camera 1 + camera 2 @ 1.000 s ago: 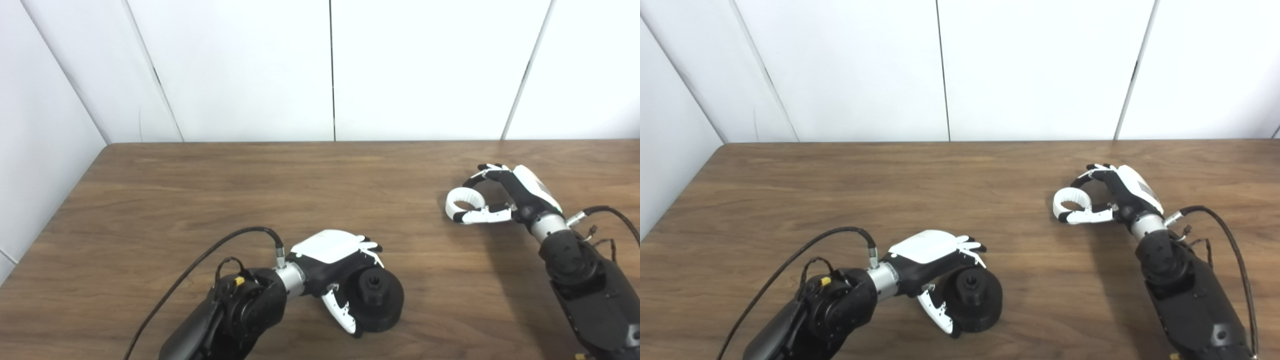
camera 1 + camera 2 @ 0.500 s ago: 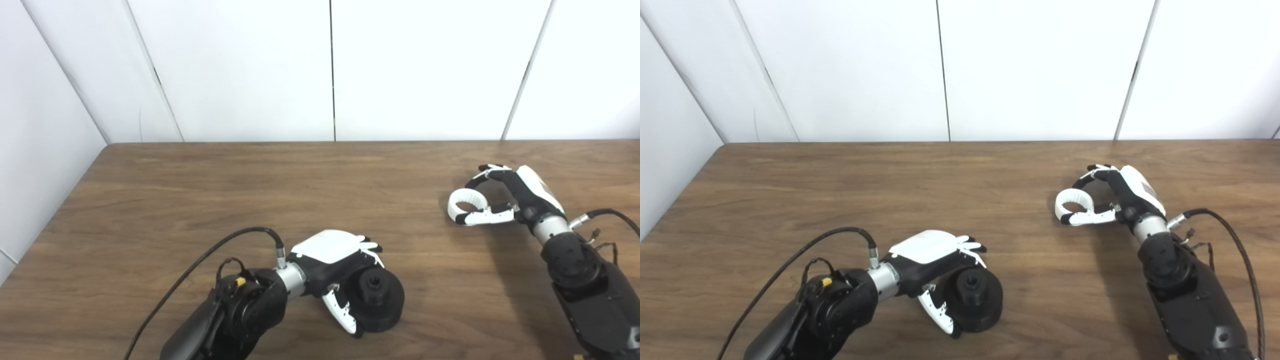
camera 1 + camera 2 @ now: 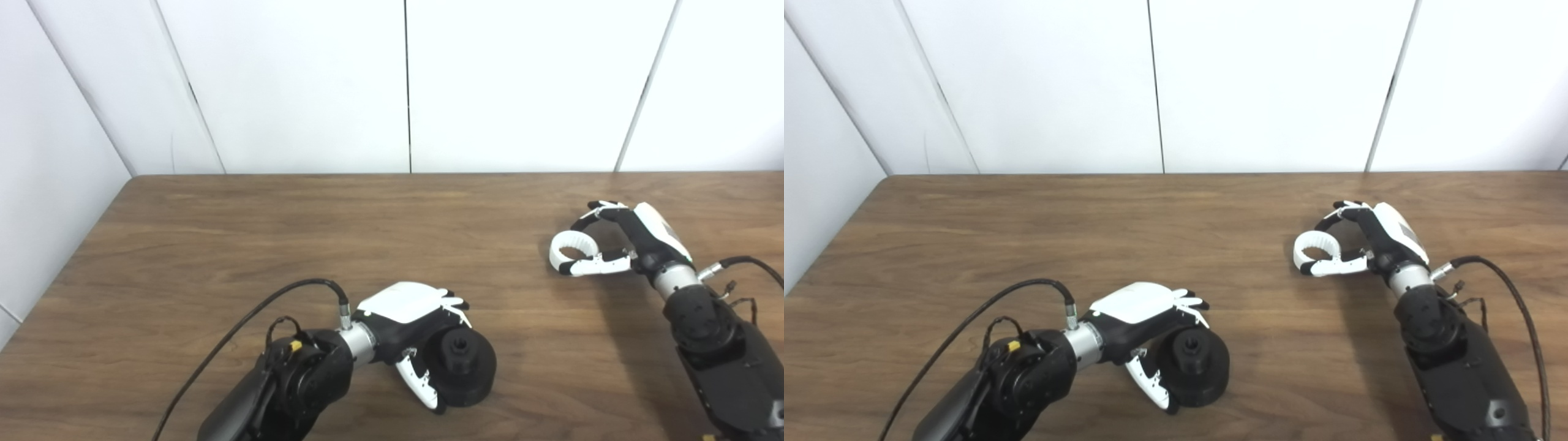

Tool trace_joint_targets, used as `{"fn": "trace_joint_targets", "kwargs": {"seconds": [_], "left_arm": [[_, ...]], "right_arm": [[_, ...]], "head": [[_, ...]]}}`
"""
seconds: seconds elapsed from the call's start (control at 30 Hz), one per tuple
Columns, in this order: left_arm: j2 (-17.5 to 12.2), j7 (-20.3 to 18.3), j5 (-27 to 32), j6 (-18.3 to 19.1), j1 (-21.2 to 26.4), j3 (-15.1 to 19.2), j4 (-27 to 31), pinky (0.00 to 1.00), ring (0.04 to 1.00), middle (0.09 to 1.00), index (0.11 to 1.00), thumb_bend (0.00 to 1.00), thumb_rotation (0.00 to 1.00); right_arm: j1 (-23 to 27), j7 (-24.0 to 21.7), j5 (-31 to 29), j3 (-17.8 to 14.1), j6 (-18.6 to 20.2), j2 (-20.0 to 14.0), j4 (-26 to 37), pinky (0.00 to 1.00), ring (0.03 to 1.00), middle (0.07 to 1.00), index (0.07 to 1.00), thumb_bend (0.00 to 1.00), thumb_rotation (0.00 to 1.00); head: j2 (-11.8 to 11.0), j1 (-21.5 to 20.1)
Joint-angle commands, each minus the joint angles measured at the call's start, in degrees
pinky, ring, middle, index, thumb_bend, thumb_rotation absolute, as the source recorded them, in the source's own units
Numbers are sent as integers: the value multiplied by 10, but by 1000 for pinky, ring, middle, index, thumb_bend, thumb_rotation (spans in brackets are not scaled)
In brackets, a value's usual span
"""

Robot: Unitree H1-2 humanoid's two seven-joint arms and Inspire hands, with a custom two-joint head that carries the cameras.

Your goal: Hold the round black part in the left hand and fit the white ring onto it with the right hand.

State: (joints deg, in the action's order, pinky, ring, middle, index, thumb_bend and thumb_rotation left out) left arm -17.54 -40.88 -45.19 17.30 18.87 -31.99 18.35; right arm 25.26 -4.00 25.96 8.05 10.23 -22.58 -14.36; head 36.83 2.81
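The round black part (image 3: 463, 366), a thick disc with a raised hub and a hole in its middle, lies on the wooden table (image 3: 306, 233) near the front. My left hand (image 3: 410, 318) wraps it from the left, fingers over its far side and thumb (image 3: 419, 384) on its near side, shut on it. Far to the right, my right hand (image 3: 618, 239) pinches the white ring (image 3: 572, 246) between fingers and thumb, just above the table. The ring's hole faces up and leftward. The two hands are well apart.
Black cables run from both wrists, the left cable (image 3: 257, 312) and the right cable (image 3: 750, 263). White wall panels (image 3: 404, 86) close the table's back and left side. The table's left edge slants along the wall.
The right hand with the white ring has shifted very slightly right and toward me. The left hand and black part have barely moved.
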Motion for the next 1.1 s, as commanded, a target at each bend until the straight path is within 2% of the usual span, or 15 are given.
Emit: {"fn": "trace_joint_targets", "kwargs": {"seconds": [0.0, 0.13, 0.17, 0.2, 0.27, 0.7, 1.07], "left_arm": [[3, -12, -1, -3, -4, -11, -4, 909, 1000, 959, 739, 848, 207], [3, -13, -2, -3, -3, -11, -4, 909, 1000, 957, 741, 843, 200], [4, -12, -1, -3, -3, -10, -4, 910, 1000, 957, 738, 843, 197], [4, -11, 0, -3, -4, -10, -4, 912, 1000, 956, 736, 845, 193], [4, -11, 0, -3, -4, -9, -4, 917, 1000, 955, 737, 845, 193], [3, -13, -2, -4, -1, -9, -6, 914, 1000, 957, 716, 842, 187], [4, -14, 0, -3, 2, -8, -8, 917, 1000, 959, 756, 839, 193]], "right_arm": [[19, 9, -2, -8, -20, -8, 18, 927, 972, 887, 578, 799, 238], [21, 9, -2, -7, -20, -8, 15, 925, 970, 886, 578, 795, 240], [21, 9, -1, -7, -20, -8, 15, 925, 971, 886, 536, 663, 198], [21, 9, 0, -6, -20, -9, 15, 926, 971, 886, 515, 595, 176], [21, 9, 0, -6, -20, -9, 15, 926, 971, 887, 497, 539, 157], [20, 9, -3, -8, -20, -9, 18, 929, 969, 881, 491, 524, 149], [16, 1, -4, -9, -17, -14, 38, 931, 966, 875, 491, 524, 151]], "head": [[0, 1], [0, 1], [0, 1], [1, 1], [0, 1], [0, 1], [2, 2]]}}
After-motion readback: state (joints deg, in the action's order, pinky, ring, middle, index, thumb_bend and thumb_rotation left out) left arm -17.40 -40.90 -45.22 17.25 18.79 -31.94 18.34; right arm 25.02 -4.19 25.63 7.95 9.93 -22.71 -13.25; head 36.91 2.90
